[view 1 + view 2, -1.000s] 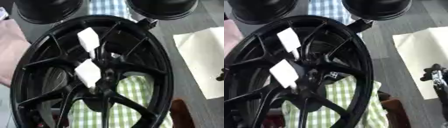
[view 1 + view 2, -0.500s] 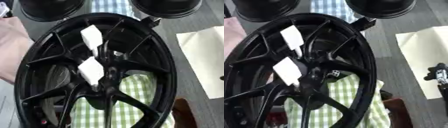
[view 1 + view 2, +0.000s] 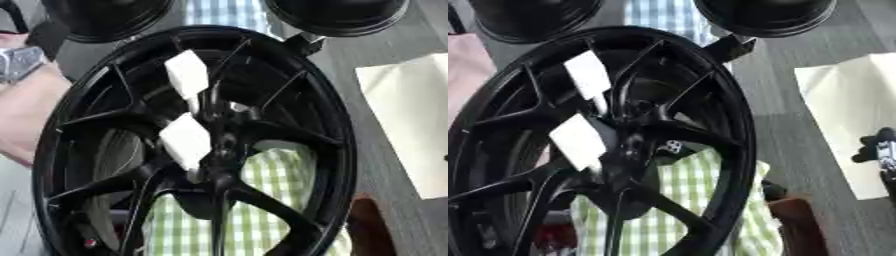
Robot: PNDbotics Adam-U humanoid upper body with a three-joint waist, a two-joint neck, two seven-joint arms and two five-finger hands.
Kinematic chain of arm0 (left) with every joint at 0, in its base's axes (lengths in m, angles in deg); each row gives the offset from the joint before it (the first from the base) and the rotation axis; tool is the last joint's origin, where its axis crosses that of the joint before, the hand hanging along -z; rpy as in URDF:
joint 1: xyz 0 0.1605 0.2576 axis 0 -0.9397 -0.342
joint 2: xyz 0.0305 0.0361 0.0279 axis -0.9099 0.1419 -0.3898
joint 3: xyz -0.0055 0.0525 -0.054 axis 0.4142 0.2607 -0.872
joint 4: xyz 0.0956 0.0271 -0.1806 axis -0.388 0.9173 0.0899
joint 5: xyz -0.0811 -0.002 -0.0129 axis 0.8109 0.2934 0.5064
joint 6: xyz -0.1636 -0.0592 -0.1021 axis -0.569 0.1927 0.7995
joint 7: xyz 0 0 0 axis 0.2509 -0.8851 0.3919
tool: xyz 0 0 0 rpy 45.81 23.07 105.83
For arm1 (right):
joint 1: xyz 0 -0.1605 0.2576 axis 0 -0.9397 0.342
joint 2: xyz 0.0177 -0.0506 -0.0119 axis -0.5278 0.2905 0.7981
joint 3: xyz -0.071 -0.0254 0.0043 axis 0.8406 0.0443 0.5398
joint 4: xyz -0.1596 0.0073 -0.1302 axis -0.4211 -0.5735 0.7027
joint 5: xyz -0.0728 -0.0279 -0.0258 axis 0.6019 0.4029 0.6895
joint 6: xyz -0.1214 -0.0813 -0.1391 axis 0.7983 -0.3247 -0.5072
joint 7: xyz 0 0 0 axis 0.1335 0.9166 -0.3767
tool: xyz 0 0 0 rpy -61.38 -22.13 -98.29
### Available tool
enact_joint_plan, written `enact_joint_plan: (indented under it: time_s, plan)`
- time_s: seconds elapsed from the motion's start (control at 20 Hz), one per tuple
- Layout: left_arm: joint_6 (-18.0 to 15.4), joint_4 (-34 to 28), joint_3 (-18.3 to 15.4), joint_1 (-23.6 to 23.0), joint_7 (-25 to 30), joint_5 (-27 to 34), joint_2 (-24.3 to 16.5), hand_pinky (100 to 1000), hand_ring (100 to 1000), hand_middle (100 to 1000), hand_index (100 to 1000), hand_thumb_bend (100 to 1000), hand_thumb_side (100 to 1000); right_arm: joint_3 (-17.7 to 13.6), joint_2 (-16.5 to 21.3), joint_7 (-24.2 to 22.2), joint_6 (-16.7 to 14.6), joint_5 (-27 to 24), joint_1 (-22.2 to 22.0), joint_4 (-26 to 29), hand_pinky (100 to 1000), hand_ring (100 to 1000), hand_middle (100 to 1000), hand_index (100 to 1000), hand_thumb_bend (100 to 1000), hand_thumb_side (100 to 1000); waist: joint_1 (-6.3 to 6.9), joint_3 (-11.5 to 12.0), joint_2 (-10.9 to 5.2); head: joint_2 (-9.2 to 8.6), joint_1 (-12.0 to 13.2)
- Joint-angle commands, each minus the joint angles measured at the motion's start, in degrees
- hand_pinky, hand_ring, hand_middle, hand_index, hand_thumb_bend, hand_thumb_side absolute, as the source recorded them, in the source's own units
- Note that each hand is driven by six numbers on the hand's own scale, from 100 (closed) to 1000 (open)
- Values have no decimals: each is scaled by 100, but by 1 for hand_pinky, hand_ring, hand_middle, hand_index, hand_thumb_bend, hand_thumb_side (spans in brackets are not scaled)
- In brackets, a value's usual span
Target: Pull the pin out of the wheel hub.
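Observation:
A large black spoked wheel hub point(image 3: 289, 100) stands tilted and fills most of both views. Two white flat-headed pins stick out near its centre: the upper pin point(image 3: 186, 75) sits between two spokes, the lower pin point(image 3: 185, 140) just left of the centre boss point(image 3: 223, 147). My right hand point(image 3: 879, 150) shows only as a black shape at the right edge of the right eye view, over the white paper and well apart from the wheel. It touches neither pin. My left hand shows at the top left of the left eye view.
Two more black wheels point(image 3: 105, 17) point(image 3: 337, 15) lie at the back. Green checked cloth point(image 3: 271, 170) lies under the hub, and white paper point(image 3: 842, 110) on the grey table to the right. A pinkish shape is at the left edge.
The whole picture has shifted slightly. My left hand has come into the left edge of the left eye view. Both pins stay in the hub, and my right hand has barely moved.

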Motion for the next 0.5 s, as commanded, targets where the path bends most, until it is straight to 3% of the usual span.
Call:
enact_joint_plan:
  time_s: [0.05,0.5]
  plan:
    - [-4,-56,239,299,474,92,-21,797,616,717,849,100,205,-2,156,-21,4,33,-20,75,817,514,467,573,100,697,-46,2,-400,-47,27]
    - [468,-56,890,960,1430,191,415,761,614,743,867,100,222,9,146,-20,26,43,-47,75,816,513,467,573,100,699,-47,31,-412,-26,33]
